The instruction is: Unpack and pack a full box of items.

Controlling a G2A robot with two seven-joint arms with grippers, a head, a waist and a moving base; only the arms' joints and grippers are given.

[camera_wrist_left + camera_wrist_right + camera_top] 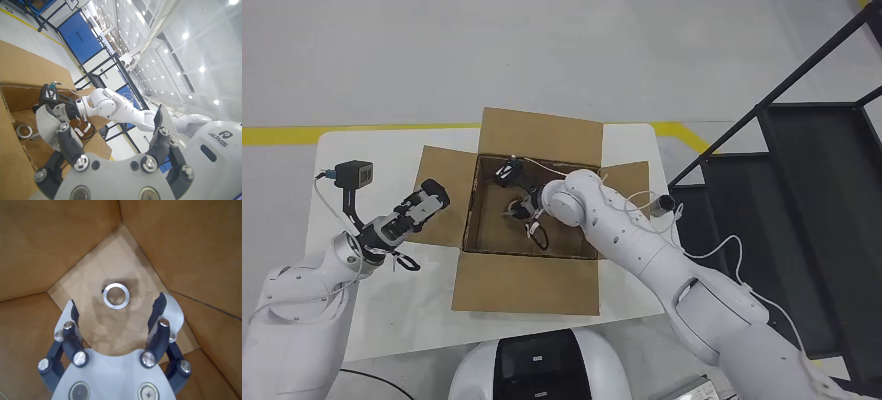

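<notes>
Where the ring (116,298) lies: flat on the box (527,285) floor, near its middle, below the right gripper (117,300)
Right jaws: spread wide, holding nothing
Left gripper (430,197): at nine o'clock of the box, above the table (392,150); jaws spread, empty
Handling: probably stiff, dense, slick metal; pinch across its outer rim
Axis: bore points straight up; round, so no long axis

Note the white table (382,150) standing on a grey floor (542,50). A yellow floor line (282,134) runs behind the table. A black stepped metal frame (802,190) stands just beside its right edge. Blue partition panels (79,37) and ceiling lights (185,35) lie farther off.
</notes>
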